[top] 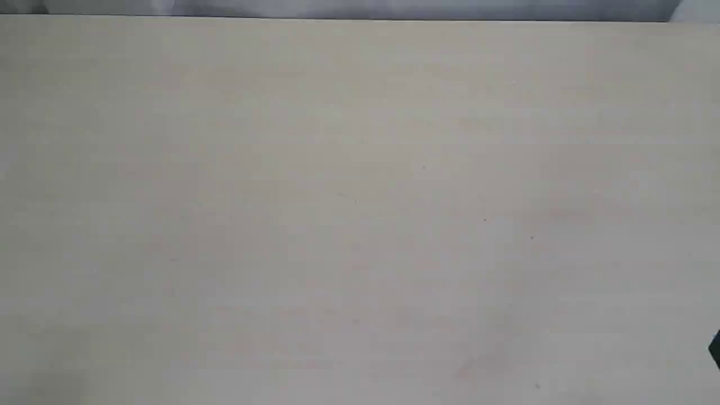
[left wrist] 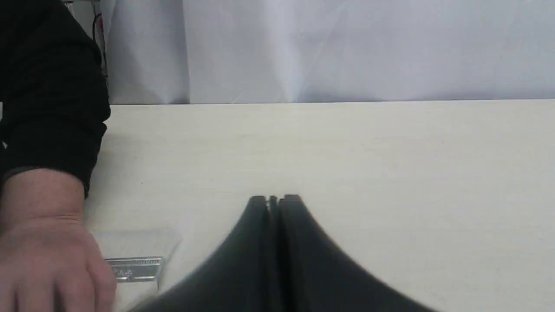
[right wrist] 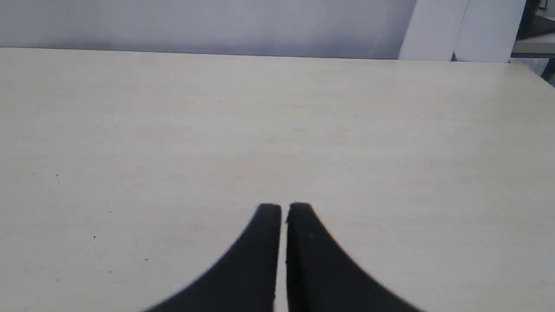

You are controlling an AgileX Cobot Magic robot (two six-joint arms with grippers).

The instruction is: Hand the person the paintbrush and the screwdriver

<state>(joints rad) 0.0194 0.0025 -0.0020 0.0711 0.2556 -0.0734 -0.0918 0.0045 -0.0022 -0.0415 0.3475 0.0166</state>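
Observation:
In the left wrist view the person's hand (left wrist: 47, 255), with a dark sleeve cuff (left wrist: 52, 143), rests on the table over the paintbrush (left wrist: 136, 260). Only the brush's pale bristles, silver ferrule and the start of its handle show; the rest is hidden under the hand. My left gripper (left wrist: 274, 199) is shut and empty, just beside the brush. My right gripper (right wrist: 284, 207) hovers over bare table, fingers nearly together with nothing between them. The screwdriver is out of view. The exterior view shows no task object, only a dark bit of the right arm (top: 715, 349) at its edge.
The pale wooden table (top: 360, 202) fills the exterior view. A white curtain (left wrist: 329, 47) hangs behind the table's far edge. White panels (right wrist: 459, 28) stand past the far corner in the right wrist view.

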